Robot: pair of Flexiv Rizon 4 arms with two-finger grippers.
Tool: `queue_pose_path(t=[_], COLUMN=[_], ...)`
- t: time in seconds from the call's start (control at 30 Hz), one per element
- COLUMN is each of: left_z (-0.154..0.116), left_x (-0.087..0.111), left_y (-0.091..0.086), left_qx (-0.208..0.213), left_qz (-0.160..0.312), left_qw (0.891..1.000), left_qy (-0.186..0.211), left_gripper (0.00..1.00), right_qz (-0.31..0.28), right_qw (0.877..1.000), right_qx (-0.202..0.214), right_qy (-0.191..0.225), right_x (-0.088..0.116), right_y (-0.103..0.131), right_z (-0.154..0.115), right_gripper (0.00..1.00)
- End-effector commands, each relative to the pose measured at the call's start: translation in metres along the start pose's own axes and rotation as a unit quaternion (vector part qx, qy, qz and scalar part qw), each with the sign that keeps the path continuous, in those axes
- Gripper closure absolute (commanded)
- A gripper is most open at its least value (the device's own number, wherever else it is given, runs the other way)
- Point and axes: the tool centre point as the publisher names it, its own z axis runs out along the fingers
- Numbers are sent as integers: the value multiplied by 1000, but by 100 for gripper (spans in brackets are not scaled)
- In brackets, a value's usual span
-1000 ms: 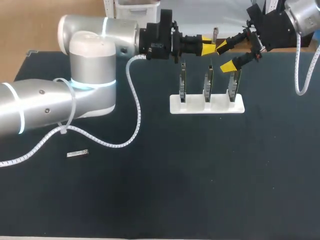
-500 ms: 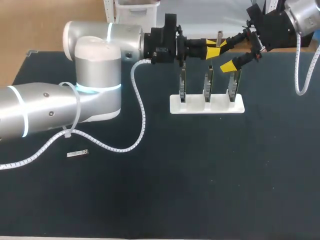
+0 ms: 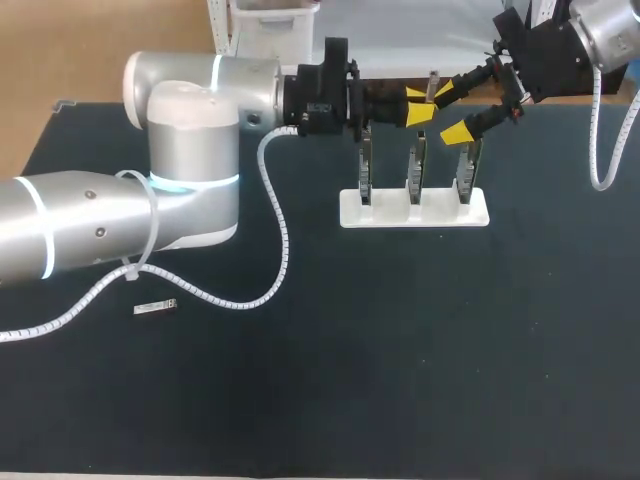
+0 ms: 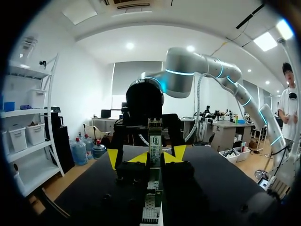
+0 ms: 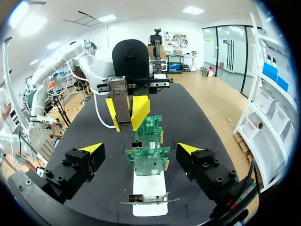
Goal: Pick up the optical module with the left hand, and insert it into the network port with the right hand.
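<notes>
The desk is dark, matt, cloth-like. The left arm has a smooth, glossy silver shell. The module looks dull grey metal, the stand smooth white plastic.

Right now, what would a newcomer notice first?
The left gripper, at the far edge of the black table, is shut on a small silver optical module held upright, with the open right gripper facing it. Just under them, a white stand holds three upright green circuit boards.

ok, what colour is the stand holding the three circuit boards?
White. The stand shows best in the head view.
</notes>
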Motion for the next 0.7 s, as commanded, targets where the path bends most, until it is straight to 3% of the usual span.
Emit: queue_pose_path(t=[0.03,0.7], left_z=[1,-1], left_x=[1,8], left_y=[1,1], left_qx=[0,-5], left_qz=[2,-15], left_qw=[1000,1000], left_qy=[1,-4], left_gripper=[100,100], right_qz=[0,0], right_qw=[1000,1000], right_qx=[1,1], right_qy=[0,0], right_x=[0,0], right_y=[1,1], right_z=[0,0], right_gripper=[0,0])
